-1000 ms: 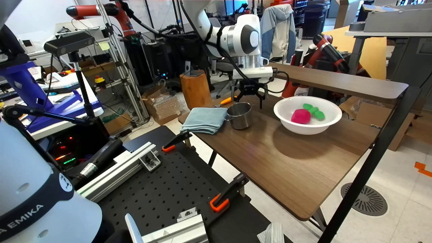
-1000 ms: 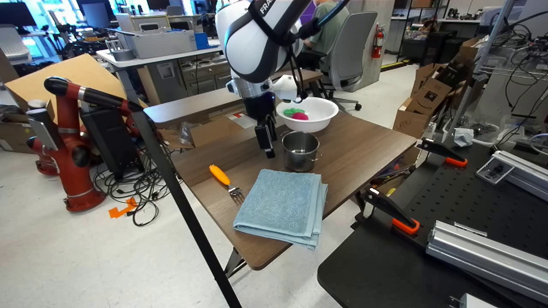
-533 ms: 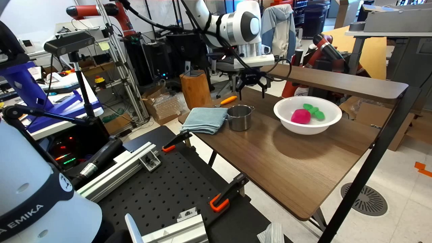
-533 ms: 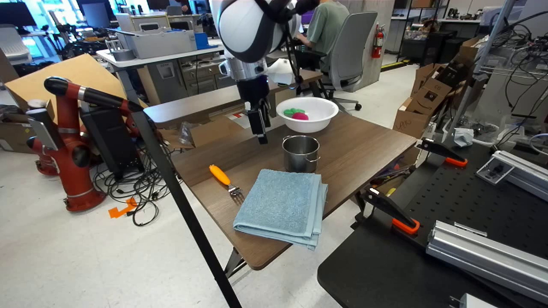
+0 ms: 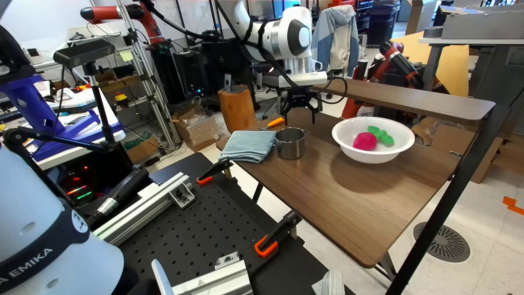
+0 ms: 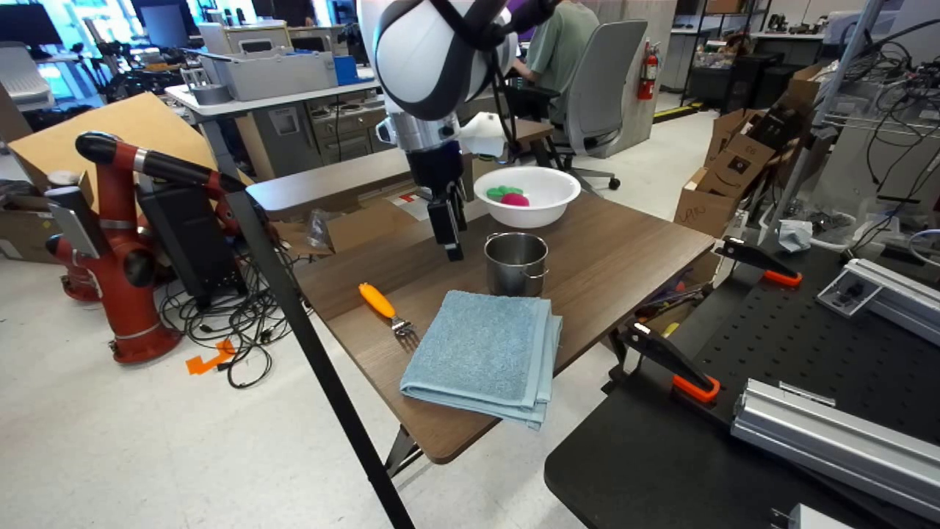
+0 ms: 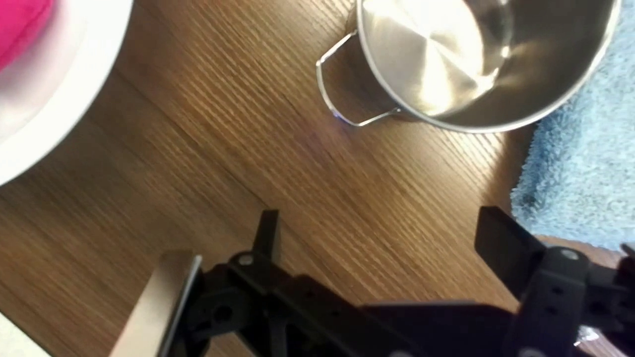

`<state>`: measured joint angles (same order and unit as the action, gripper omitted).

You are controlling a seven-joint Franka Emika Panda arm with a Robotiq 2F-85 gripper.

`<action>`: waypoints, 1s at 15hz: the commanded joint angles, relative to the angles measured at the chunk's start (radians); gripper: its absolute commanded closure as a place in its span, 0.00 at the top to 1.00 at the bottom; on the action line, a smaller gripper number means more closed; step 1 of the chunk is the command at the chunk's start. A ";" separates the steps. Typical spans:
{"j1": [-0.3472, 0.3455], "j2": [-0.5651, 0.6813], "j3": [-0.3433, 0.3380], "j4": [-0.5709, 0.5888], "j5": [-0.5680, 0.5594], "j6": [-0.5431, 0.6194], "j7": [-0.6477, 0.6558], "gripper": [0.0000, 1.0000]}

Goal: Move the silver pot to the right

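The silver pot stands upright on the brown table in both exterior views. It is beside the folded blue towel, with the white bowl on its other side. In the wrist view the pot is at the top right, cut off by the edge; one wire handle points toward the bowl and its inside looks empty. My gripper is open and empty, above the table on the pot's far side in an exterior view. It hangs to the left of the pot in an exterior view. In the wrist view the gripper has wide-apart jaws over bare wood.
A white bowl holds a pink and a green item. The blue towel lies close to the pot. An orange-handled fork lies near the table edge. A raised shelf runs along the table's far side.
A second ago my gripper was lower, close beside the pot. It rose, then sank slightly and shifted left in an exterior view. The pot's rim settled a little lower and its handle turned slightly.
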<state>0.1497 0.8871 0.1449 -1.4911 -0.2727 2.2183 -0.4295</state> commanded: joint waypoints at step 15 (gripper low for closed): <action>-0.016 -0.017 0.002 -0.128 -0.017 0.005 -0.053 1.00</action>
<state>0.1450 0.8899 0.1460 -1.5897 -0.2751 2.2182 -0.4513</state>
